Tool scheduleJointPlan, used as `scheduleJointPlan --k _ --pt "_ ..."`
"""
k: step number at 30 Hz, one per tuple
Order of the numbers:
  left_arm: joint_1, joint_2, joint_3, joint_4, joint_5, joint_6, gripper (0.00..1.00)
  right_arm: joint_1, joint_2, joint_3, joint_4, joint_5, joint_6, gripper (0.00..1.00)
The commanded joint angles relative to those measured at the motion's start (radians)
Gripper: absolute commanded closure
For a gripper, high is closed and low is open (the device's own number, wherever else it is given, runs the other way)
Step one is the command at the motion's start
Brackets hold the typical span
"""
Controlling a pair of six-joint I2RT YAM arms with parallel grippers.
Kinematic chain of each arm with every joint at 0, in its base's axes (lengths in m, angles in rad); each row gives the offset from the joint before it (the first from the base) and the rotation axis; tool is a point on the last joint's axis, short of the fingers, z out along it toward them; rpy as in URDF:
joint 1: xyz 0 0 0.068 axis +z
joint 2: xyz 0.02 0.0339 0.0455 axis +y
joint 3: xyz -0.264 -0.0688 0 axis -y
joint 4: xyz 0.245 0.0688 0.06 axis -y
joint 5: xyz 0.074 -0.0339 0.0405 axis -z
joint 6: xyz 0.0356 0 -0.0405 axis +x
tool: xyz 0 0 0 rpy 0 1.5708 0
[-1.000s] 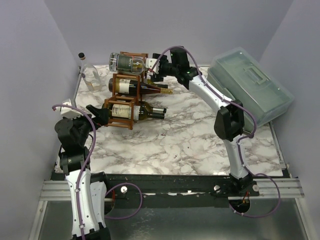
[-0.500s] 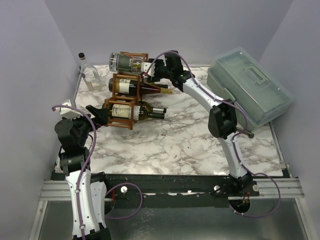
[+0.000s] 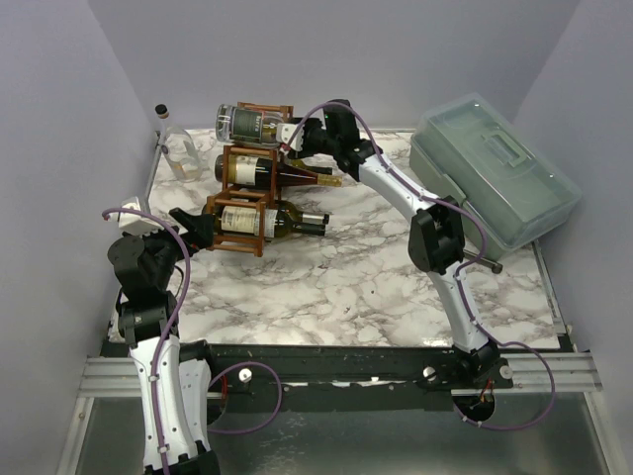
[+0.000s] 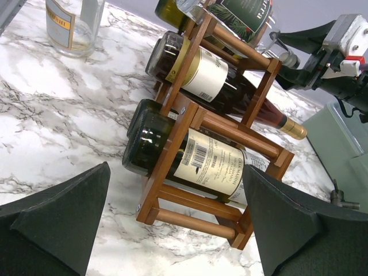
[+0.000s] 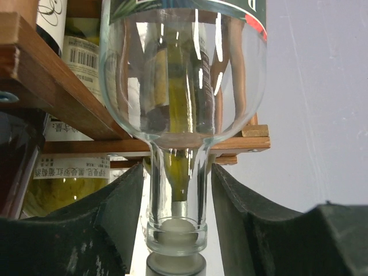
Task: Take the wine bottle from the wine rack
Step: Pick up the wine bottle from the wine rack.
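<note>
The wine rack (image 3: 229, 168) of reddish-brown bars stands at the back left of the marble table. A clear glass wine bottle (image 3: 252, 123) lies in its top cell, neck pointing right. My right gripper (image 3: 297, 134) is at that neck. In the right wrist view the neck (image 5: 177, 190) runs between the two black fingers (image 5: 123, 218), with a slim gap on each side; the gripper (image 5: 177, 221) is open. My left gripper (image 3: 188, 223) is wide open just left of the rack's lowest cell. In its wrist view (image 4: 176, 169) the rack (image 4: 172, 152) lies ahead between the fingers.
A dark bottle (image 3: 282, 173) fills the middle cell and a green one (image 3: 287, 223) the lowest. A clear bottle (image 3: 176, 148) stands upright at the back left corner. A translucent lidded toolbox (image 3: 495, 168) sits at the back right. Walls close in on three sides.
My right arm has reached further left along the top bottle's neck, and its jaws have narrowed around it. The left arm and the bottles have not moved.
</note>
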Motion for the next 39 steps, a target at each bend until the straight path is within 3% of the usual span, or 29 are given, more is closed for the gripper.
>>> scheduleJointPlan --k 1,14,28,31,39 --pt "0.01 0.001 -0.003 -0.017 -0.003 0.009 0.01 0.018 0.026 0.03 0.017 -0.02 -0.011 0.47" --pt "0.013 0.009 -0.002 -0.015 0.001 0.007 0.01 0.031 0.052 0.044 0.055 -0.004 -0.014 0.48" --pt "0.014 0.006 -0.004 -0.015 0.004 0.008 0.01 0.034 -0.005 -0.013 0.093 0.011 -0.035 0.98" --pt "0.015 0.006 -0.004 -0.014 0.004 0.007 0.01 0.034 -0.051 -0.067 0.18 0.006 0.012 1.0" --pt "0.014 0.009 -0.005 -0.016 0.001 0.009 0.01 0.033 -0.085 -0.007 0.175 -0.058 0.169 1.0"
